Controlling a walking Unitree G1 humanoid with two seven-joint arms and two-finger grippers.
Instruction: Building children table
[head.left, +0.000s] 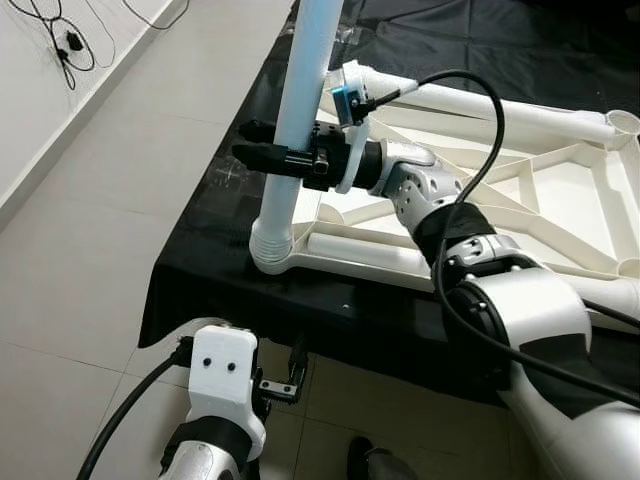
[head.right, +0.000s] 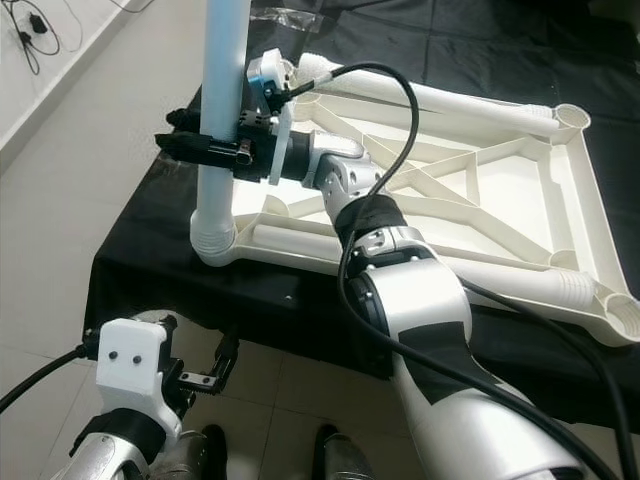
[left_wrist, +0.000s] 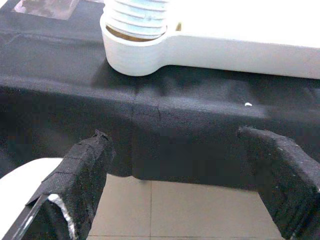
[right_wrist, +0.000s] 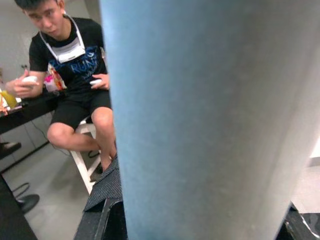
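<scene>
A white children's table top (head.left: 560, 190) lies upside down on a black-covered table (head.left: 215, 200). A pale blue-white leg (head.left: 300, 100) stands upright in the near left corner socket (head.left: 272, 250). My right gripper (head.left: 258, 141) is shut on this leg about halfway up, its black fingertips (head.right: 172, 143) poking out past it. In the right wrist view the leg (right_wrist: 210, 120) is pressed close between the pads (right_wrist: 102, 212). My left gripper (left_wrist: 180, 170) hangs open in front of the table's front edge, about level with its top, holding nothing.
A loose white tube (head.left: 360, 252) lies inside the frame near the socket. A person (right_wrist: 75, 75) sits on a white stool beyond the table. Cables (head.left: 60, 40) hang on the white wall at the far left. My feet (head.right: 340, 455) stand by the table's edge.
</scene>
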